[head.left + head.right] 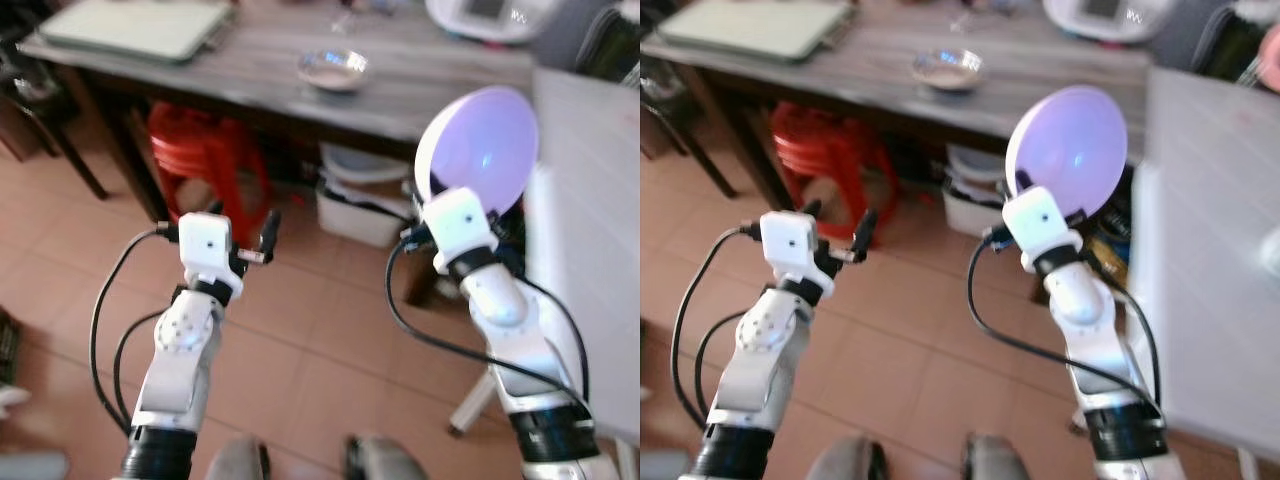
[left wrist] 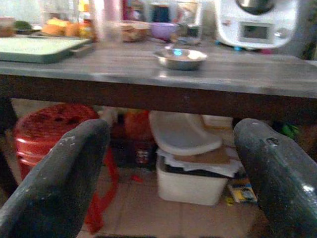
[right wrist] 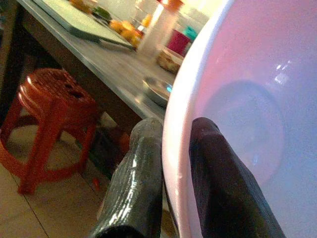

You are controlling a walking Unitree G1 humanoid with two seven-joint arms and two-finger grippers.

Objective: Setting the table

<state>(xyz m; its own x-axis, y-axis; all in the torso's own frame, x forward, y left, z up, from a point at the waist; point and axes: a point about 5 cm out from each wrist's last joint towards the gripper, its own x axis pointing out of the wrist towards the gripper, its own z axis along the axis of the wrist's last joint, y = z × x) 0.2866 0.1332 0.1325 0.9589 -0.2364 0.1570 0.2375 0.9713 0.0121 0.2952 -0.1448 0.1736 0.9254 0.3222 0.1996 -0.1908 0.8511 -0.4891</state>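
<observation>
Ahead, the left end effector [image 1: 243, 236] hovers empty, fingers apart, before the grey wooden bench [image 1: 250, 70]. Rightward, the right end effector [image 3: 171, 168] pinches the rim of the round lilac plastic plate [image 1: 478, 150]; held upright by so little, it could slip.

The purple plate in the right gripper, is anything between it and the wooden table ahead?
Nothing visible blocks it. The right gripper pinches the purple plate by its rim, held on edge in the air short of the wooden table. A metal bowl sits on the tabletop, with bare wood around it.
</observation>
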